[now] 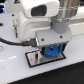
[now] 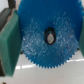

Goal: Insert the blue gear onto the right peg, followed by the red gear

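The blue gear (image 1: 52, 50) is a large toothed bright-blue disc held under my gripper (image 1: 51, 49), just above a black-edged silvery baseplate (image 1: 34, 59) on the white table. In the wrist view the blue gear (image 2: 47, 35) fills most of the picture, its centre hole showing a dark and pale spot inside. My gripper (image 2: 47, 39) is shut on the gear; two green finger pads press its rim. The red gear is not in view. The right peg's tip shows in the gear's centre hole.
The arm's white body (image 1: 37, 17) fills the upper part of the exterior view. A black cable (image 1: 12, 44) runs over the white table at the exterior view's left. A dark area lies at the lower right.
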